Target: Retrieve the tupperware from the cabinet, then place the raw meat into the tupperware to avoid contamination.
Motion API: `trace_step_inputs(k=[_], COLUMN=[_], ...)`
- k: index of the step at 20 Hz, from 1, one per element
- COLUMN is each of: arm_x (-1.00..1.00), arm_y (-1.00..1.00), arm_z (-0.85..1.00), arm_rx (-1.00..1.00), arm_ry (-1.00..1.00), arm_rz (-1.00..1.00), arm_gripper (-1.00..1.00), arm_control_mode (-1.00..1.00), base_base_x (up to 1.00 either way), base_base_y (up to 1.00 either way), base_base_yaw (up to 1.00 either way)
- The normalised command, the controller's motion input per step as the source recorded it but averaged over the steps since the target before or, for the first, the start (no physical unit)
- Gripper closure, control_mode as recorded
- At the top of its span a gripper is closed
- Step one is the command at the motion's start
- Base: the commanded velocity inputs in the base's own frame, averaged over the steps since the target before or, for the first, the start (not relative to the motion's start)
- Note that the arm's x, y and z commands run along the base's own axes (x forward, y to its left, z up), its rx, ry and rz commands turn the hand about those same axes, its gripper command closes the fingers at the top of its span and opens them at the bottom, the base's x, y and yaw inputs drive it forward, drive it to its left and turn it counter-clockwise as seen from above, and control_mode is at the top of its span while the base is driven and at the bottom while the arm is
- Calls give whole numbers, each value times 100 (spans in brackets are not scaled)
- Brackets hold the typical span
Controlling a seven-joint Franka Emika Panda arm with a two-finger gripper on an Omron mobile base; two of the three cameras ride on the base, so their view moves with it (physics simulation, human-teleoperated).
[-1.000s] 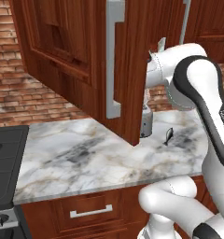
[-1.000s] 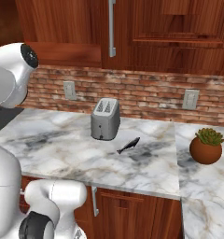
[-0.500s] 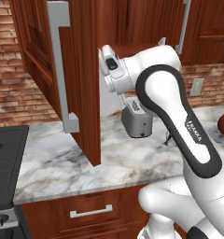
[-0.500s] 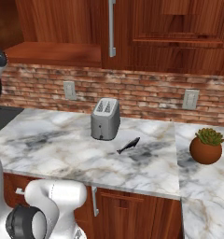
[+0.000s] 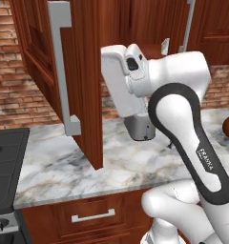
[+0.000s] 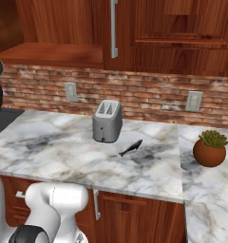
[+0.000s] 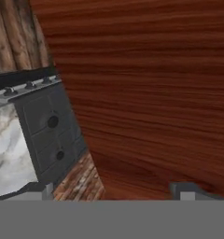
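Overhead, the cabinet (image 5: pixel 88 71) door stands swung open over the marble counter (image 6: pixel 63 152), its silver bar handle (image 5: pixel 61 66) facing outward. Close against the door's inner wood face sits the gripper (image 7: pixel 113 189), jaws spread wide and holding nothing; the dark stove (image 7: pixel 46 135) lies off to its side. Well apart from the gripper, on the counter, the grey toaster (image 6: pixel 107 121) stands upright. Just beside the toaster lies the raw meat (image 6: pixel 130 148). The tupperware cannot be made out.
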Motion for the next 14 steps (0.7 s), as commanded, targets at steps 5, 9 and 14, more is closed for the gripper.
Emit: trace_step_inputs(k=[5, 9, 14], arm_x=[15, 3, 2], arm_y=[-37, -51, -73], arm_z=[9, 27, 12], arm_rx=[4, 14, 19], arm_ry=[2, 1, 1], arm_rz=[-37, -28, -20], arm_gripper=[-100, -100, -100], arm_control_mode=[-100, -100, -100], base_base_x=[0, 0, 0], base_base_y=[0, 0, 0], base_base_yaw=[0, 0, 0])
